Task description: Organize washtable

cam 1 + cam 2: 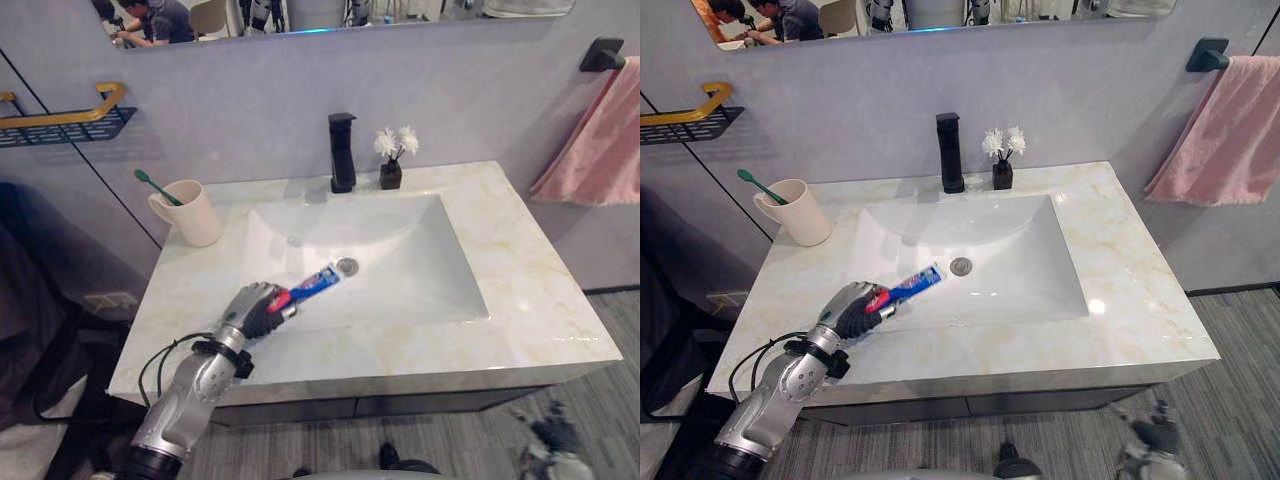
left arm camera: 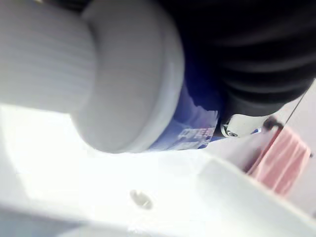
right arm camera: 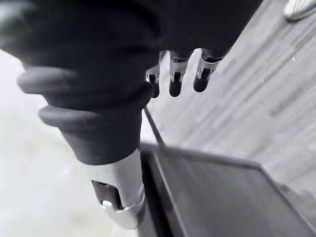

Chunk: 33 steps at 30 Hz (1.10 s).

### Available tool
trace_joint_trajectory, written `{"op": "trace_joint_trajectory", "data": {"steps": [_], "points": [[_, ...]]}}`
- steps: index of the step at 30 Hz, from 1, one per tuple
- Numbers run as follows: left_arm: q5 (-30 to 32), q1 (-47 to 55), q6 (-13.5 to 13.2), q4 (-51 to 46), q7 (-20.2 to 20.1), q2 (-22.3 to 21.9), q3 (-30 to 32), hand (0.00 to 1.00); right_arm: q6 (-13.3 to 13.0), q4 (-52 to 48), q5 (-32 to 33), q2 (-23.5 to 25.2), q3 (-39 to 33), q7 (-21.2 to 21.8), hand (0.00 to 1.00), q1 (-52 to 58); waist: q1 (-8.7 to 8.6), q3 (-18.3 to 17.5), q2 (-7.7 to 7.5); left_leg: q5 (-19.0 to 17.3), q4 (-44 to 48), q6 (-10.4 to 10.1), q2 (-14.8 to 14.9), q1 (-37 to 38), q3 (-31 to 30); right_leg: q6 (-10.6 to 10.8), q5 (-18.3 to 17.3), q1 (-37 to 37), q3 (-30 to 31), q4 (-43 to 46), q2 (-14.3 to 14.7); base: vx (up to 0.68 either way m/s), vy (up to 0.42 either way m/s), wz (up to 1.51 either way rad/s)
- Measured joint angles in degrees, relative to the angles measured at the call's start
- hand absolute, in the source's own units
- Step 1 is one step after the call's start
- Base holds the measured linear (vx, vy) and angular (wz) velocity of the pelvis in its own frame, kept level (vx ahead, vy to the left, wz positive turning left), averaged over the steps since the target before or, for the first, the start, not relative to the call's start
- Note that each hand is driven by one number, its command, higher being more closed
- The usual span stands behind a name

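Now the left hand [image 1: 252, 312] is gripping the toothpaste [image 1: 318, 283] by its red end, in front of the cup [image 1: 192, 214], its far end pointing off to the cup's right, while the right hand [image 3: 176, 74] is hanging with loose fingers.

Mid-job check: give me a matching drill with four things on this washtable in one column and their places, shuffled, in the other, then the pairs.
Things:
1. toothpaste tube
2. green toothbrush
3. white flowers
4. pink towel

Places:
A. standing in the cream cup at the back left
B. hanging from a black hook on the right
C. gripped by the left hand at the front left rim of the basin
D. in a dark vase beside the black tap

Pairs: 1-C, 2-A, 3-D, 4-B
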Motion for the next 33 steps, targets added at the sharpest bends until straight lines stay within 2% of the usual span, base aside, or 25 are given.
{"op": "trace_joint_trajectory", "data": {"steps": [4,6,10,13,14,15,17,19,21,23,26,31,33], "points": [[-1.4,0.0,0.2,-6.3,2.3,-5.5,2.2,1.00,0.0,-10.5,1.5,0.3,-8.9,-4.6,0.00,0.0,0.49,-0.1,-0.06,-0.1,0.2,0.2,-0.1,0.1,0.7,-0.1,0.1,-0.1,0.7,0.2,0.2,0.02,-0.001,-0.11],[-2.1,-0.1,0.2,-9.7,4.1,-7.5,3.9,1.00,0.0,-20.8,2.2,0.3,-12.6,-7.4,0.00,-1.8,0.51,0.0,-0.13,-0.1,0.2,0.2,0.0,0.1,1.0,-0.2,0.1,-0.1,1.1,0.2,0.5,0.01,-0.018,-0.09],[-3.9,-0.2,0.2,-11.2,5.5,-8.2,5.0,1.00,-4.0,-33.5,4.9,-2.2,-10.4,-9.9,0.00,-8.1,0.81,0.0,-0.20,-0.1,0.3,0.2,0.3,0.1,1.3,-0.4,0.4,-0.6,1.7,0.2,0.8,-0.05,-0.023,-0.08],[-6.2,-0.4,0.2,-11.9,5.9,-8.7,4.9,1.00,-8.8,-41.7,11.2,-6.3,-1.8,-8.2,0.00,-15.1,1.08,-0.1,-0.22,-0.2,0.6,0.2,0.3,-0.6,1.3,-0.3,0.6,-1.2,1.8,0.2,0.9,-0.07,-0.015,-0.01],[-7.3,-0.8,0.2,-12.5,6.0,-8.8,4.5,1.00,-11.2,-45.3,15.7,-8.3,3.1,-5.4,0.00,-17.9,1.35,-0.1,-0.26,-0.2,1.1,0.2,0.3,-1.0,1.1,-0.3,0.7,-1.2,1.6,0.2,0.8,-0.04,-0.009,0.05],[-7.9,-1.0,0.2,-12.7,6.1,-8.8,4.3,1.00,-12.0,-46.6,16.9,-9.1,5.0,-4.4,0.00,-19.1,1.55,-0.1,-0.26,-0.2,1.3,0.2,0.3,-1.1,1.1,-0.3,0.8,-1.2,1.6,0.2,0.8,-0.03,-0.011,0.05],[-9.9,-3.8,0.1,-12.8,6.4,-8.8,2.4,1.00,-14.1,-50.9,21.9,-13.7,15.0,-0.5,0.00,-25.5,2.67,-0.2,-0.32,-0.2,1.5,0.2,0.2,-1.2,0.8,-0.3,1.0,-0.9,1.3,0.2,0.7,-0.02,-0.010,0.06],[-10.8,-5.6,0.1,-12.8,6.6,-8.7,0.4,1.00,-14.5,-52.1,23.3,-15.5,22.6,1.2,0.00,-30.9,3.06,-0.3,-0.52,-0.2,1.7,0.3,0.1,-1.5,0.1,-0.3,1.0,-0.7,0.6,0.2,0.6,-0.02,-0.008,0.17],[-10.9,-8.1,0.1,-12.8,7.4,-8.8,-3.8,1.00,-14.5,-52.2,24.9,-15.4,33.1,3.0,0.00,-37.0,4.14,-0.6,-1.03,-0.2,1.8,0.3,0.1,-1.6,-0.3,-0.3,1.0,-0.5,0.3,0.2,0.5,-0.02,-0.009,0.13],[-10.9,-9.4,0.1,-12.8,7.7,-8.9,-6.1,1.00,-13.2,-52.1,25.3,-13.5,40.5,3.2,0.00,-39.9,4.53,-0.7,-1.19,-0.1,1.9,0.3,-0.1,-1.6,-1.2,-0.3,1.0,0.0,-0.8,0.2,0.4,-0.01,-0.010,0.18],[-11.0,-10.3,0.2,-12.7,9.1,-10.2,-8.7,1.00,-11.4,-51.9,25.7,-8.6,48.1,4.2,0.00,-40.7,5.75,-0.8,-1.21,0.0,1.9,0.4,-0.3,-1.7,-1.7,-0.3,1.0,0.2,-1.4,0.2,0.1,-0.02,-0.004,0.12],[-10.8,-10.7,1.2,-12.3,10.3,-11.0,-12.2,1.00,-9.7,-48.2,27.3,-1.7,56.1,4.1,0.00,-40.7,5.76,-0.8,-1.19,0.6,1.3,1.0,-1.0,-1.7,-2.3,-0.3,1.0,0.3,-2.6,0.2,-0.5,-0.03,0.003,0.10],[-10.7,-12.5,1.5,-10.2,11.8,-12.0,-13.3,1.00,-8.2,-45.4,27.3,0.5,58.2,3.9,0.00,-40.7,6.00,-0.8,-1.22,0.9,1.0,1.2,-1.2,-1.7,-2.7,-0.2,1.0,0.4,-3.0,0.2,-0.9,-0.05,0.001,0.09]]}}
